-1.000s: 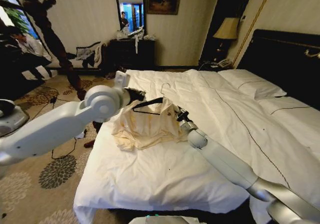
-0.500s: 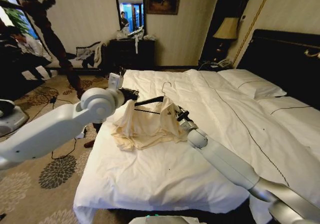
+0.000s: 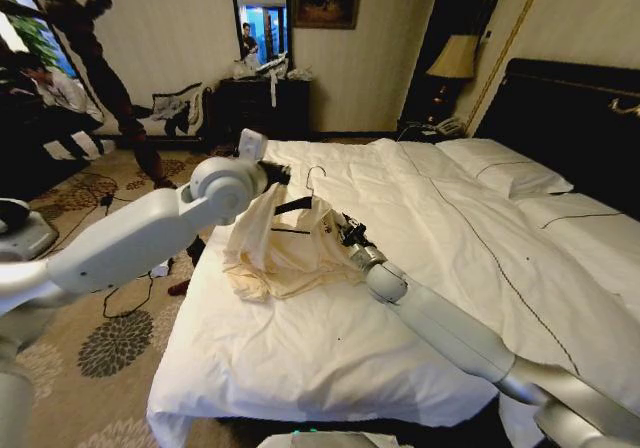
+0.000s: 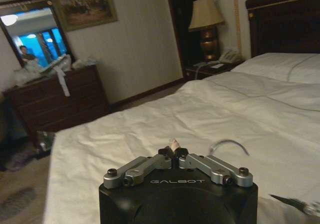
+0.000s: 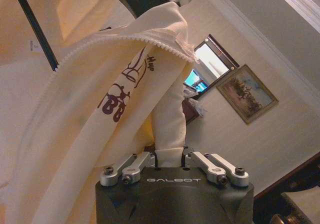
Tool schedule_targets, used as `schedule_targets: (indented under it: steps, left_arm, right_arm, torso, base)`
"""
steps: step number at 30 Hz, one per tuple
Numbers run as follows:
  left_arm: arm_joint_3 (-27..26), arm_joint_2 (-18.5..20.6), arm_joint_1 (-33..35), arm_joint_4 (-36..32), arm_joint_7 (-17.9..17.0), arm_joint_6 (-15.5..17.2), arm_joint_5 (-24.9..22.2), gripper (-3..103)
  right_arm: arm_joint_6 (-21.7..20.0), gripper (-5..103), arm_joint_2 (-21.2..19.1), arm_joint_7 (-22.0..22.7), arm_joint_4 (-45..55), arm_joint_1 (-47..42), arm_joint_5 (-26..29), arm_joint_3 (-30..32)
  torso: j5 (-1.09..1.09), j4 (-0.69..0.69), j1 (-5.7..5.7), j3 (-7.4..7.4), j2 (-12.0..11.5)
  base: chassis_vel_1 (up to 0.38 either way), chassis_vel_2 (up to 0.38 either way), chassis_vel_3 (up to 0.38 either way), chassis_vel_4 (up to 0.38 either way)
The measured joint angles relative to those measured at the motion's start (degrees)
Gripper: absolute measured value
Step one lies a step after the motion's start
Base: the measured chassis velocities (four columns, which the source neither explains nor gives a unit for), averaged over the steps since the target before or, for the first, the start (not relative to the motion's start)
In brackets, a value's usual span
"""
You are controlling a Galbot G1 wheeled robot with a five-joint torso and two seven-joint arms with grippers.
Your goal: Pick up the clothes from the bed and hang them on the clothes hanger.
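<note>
A cream garment [image 3: 285,253] with dark red print lies bunched on the white bed [image 3: 400,318], partly lifted. The black clothes hanger [image 3: 293,206] sits inside its neck, with the silvery hook [image 3: 315,174] sticking up. My left gripper [image 3: 283,174] is at the garment's top edge beside the hook, shut on a small pinch of cream fabric [image 4: 173,144]. My right gripper [image 3: 350,234] is at the garment's other side, shut on a fold of the cloth [image 5: 167,129]. The hanger's black bar [image 5: 32,26] runs under the fabric in the right wrist view.
White pillows [image 3: 500,173] and a dark headboard [image 3: 570,118] stand to the right. Beyond the bed's far side are a dark dresser [image 3: 265,103] with a mirror, and a lamp [image 3: 455,58] on a nightstand. Patterned carpet [image 3: 110,338] with cables lies to the left.
My left arm has swung up and away from me, lifting the garment's top edge. The hanger and hook shifted to the left. My right gripper edged slightly to the left.
</note>
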Motion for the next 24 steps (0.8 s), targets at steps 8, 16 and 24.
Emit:
schedule_targets:
  steps: [8, 16, 24]
  left_arm:
    - [2.6, -3.9, -2.3, -0.7, -0.2, -0.1, -0.7, 1]
    - [7.9, -3.5, -4.7, -0.1, 8.3, -1.4, 4.4, 1]
    - [9.5, 3.4, 0.4, -9.6, 8.8, -0.9, 4.8, 1]
  right_arm:
    - [0.0, 19, 1.9, 0.1, -2.3, 1.1, -0.6, -1.1]
    - [-1.2, 19, 2.7, 0.8, -1.8, 2.2, 0.1, -2.1]
    - [-1.6, 19, 2.4, 1.7, -2.1, 2.5, 2.3, -0.7]
  torso:
    - [0.03, -0.05, 0.0, 0.0, 0.0]
    - [0.01, -0.01, 0.0, 0.0, 0.0]
    - [-0.01, 0.0, -0.01, -0.01, 0.0]
  base:
    - [0.0, 0.0, 0.0, 0.0]
    - [0.0, 0.0, 0.0, 0.0]
    - [0.0, 0.0, 0.0, 0.0]
